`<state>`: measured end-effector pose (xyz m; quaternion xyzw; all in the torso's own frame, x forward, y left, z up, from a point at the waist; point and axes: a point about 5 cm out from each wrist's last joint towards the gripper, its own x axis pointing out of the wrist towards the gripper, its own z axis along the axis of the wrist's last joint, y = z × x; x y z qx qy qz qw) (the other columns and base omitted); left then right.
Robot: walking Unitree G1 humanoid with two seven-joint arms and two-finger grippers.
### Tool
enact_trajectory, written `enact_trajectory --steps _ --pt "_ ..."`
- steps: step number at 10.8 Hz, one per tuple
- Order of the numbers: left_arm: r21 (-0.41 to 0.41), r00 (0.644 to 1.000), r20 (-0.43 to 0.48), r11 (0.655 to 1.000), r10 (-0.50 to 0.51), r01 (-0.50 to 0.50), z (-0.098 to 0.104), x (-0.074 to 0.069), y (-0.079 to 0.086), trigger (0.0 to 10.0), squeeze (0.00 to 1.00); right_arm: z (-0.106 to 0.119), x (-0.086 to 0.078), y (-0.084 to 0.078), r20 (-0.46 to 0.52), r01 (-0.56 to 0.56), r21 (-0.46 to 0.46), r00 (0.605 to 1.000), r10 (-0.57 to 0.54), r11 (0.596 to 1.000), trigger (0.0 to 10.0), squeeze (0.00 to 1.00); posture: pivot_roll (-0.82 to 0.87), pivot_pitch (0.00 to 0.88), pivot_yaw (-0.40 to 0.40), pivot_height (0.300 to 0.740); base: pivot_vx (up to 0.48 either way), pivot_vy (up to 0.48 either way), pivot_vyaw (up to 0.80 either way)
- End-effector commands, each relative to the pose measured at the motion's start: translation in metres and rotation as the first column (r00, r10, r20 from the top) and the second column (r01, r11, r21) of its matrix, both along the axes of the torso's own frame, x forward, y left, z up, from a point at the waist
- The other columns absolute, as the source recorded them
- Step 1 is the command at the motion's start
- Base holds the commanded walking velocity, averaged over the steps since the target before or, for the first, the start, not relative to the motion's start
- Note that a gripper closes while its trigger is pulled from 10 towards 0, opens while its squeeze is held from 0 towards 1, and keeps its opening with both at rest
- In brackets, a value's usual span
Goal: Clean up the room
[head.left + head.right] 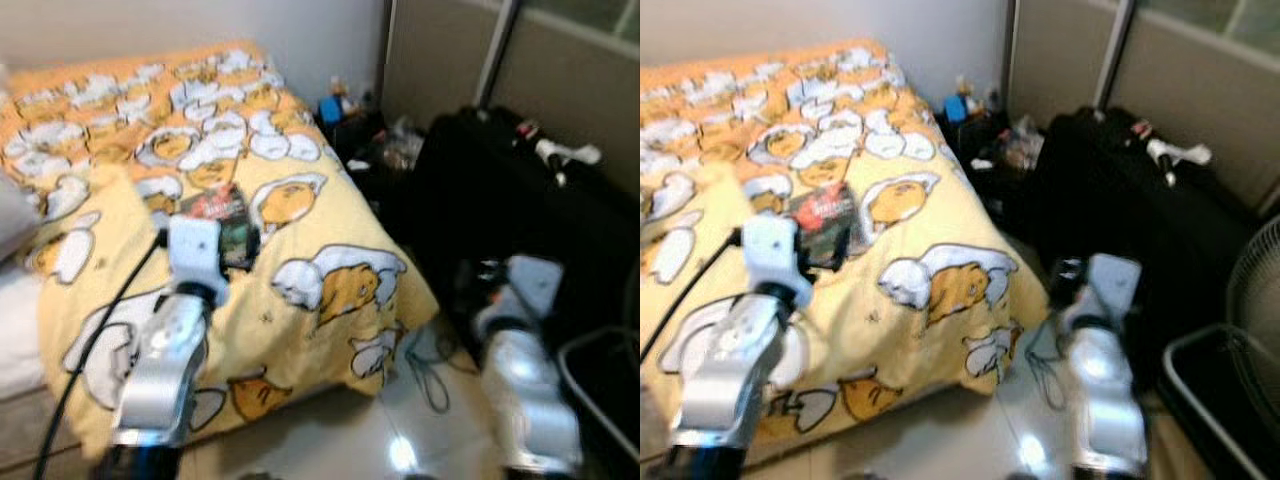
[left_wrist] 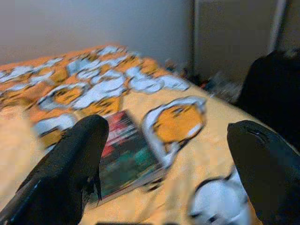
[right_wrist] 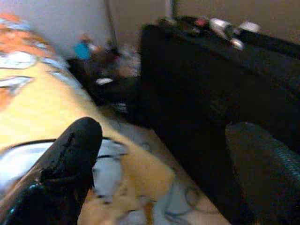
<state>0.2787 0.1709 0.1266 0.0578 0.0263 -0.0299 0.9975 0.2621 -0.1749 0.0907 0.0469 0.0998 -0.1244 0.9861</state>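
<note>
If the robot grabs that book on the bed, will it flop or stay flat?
The book looks thin and flat, so it probably stays fairly stiff and light. Its cover seems glossy, so it might slip between the fingers of the open left gripper. The soft blanket may sink when pressed.

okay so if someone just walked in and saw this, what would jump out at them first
The bright yellow bedspread printed with cartoon egg figures dominates the left of the room. A dark book lies on it, with the left gripper open right in front of it. To the right stands a big black piece of furniture, beside the right gripper.
</note>
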Motion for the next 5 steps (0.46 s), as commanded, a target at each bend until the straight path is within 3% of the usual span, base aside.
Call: enact_trajectory --steps 1,4,5 --pt "-0.004 1.000 -0.003 1.000 -0.003 0.003 0.000 0.002 -0.002 10.0 0.00 0.006 0.004 -0.003 0.020 0.007 -0.039 1.000 -0.006 0.999 10.0 0.00 -0.10 0.000 0.039 0.740 0.000 0.349 0.00" --pt "0.017 1.000 -0.011 1.000 -0.004 0.004 -0.002 0.003 -0.003 10.0 0.00 0.009 0.004 0.003 0.059 -0.034 0.063 0.998 0.031 0.997 10.0 0.00 -0.07 0.000 0.030 0.740 0.000 0.349 0.00" --pt "0.037 1.000 -0.014 0.999 -0.002 0.002 -0.003 0.006 0.003 10.0 0.00 0.012 0.009 -0.009 0.062 0.041 0.129 0.997 -0.049 0.991 10.0 0.00 -0.08 0.000 0.021 0.740 0.000 0.349 0.00"
